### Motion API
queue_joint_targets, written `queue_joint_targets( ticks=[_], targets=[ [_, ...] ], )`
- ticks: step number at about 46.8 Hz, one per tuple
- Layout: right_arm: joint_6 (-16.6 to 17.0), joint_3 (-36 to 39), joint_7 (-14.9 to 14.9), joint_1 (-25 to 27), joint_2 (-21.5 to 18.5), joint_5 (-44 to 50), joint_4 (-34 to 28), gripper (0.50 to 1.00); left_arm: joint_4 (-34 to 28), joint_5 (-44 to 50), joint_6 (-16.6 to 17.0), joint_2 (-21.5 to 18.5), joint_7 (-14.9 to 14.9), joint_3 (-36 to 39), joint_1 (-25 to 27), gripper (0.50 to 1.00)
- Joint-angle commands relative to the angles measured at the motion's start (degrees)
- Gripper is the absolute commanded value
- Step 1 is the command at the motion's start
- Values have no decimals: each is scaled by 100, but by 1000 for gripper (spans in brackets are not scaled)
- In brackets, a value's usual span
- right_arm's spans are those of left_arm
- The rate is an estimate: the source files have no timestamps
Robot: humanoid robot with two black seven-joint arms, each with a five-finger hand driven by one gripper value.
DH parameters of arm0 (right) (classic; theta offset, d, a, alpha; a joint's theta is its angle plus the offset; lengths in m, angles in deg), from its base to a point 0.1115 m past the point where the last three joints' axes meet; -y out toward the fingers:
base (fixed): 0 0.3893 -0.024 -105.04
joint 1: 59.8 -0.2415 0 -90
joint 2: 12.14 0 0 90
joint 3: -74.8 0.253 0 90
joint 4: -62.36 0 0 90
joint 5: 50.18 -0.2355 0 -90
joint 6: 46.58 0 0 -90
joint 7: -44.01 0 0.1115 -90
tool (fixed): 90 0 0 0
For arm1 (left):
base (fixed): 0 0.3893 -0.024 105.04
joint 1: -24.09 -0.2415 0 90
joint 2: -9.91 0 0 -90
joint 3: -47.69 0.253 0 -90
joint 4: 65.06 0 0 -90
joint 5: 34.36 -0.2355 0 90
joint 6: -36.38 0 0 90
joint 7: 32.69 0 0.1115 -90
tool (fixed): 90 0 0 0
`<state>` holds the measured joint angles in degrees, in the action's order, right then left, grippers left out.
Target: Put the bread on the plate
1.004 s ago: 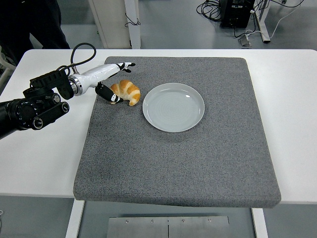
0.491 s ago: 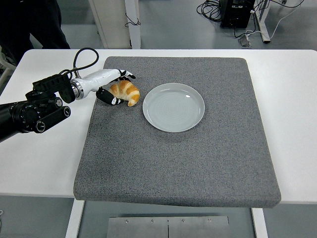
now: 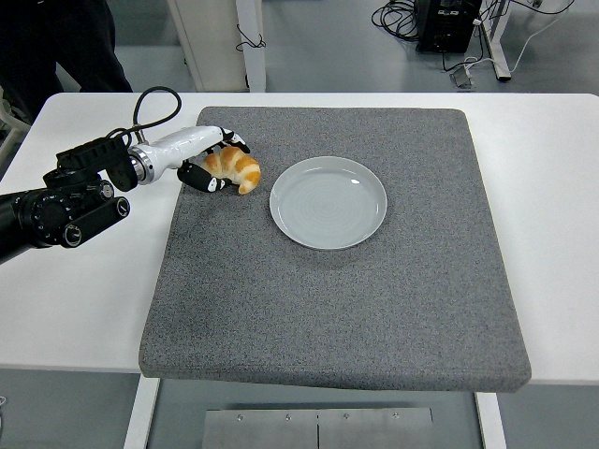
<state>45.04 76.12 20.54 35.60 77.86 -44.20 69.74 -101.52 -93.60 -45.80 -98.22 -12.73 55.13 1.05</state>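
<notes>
Left hand was closed around bread as you watched, fingers curled over its left end. Bread sat on grey mat, just left of plate, apart from it. Mat covered white desk.

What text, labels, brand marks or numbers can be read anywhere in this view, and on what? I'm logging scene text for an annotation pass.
None can be read.
Croissant, plate, grey mat, white table: no print on any of them.
Left hand, closed around the croissant: no legible marking on its white and black shell or on the black arm.
Black equipment on the floor at the top: too small to tell.
</notes>
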Motion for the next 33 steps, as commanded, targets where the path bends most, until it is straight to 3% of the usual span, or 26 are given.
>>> queue_joint_targets(
  ticks=[1, 33],
  targets=[
    [-4, 0, 0, -4, 0, 0, 0, 1000, -1, 8, 1, -15, 25, -6, 159, 575],
    [-4, 0, 0, -4, 0, 0, 0, 1000, -10, 17, -236, -455, 210, -85, 1003, 567]
  ],
)
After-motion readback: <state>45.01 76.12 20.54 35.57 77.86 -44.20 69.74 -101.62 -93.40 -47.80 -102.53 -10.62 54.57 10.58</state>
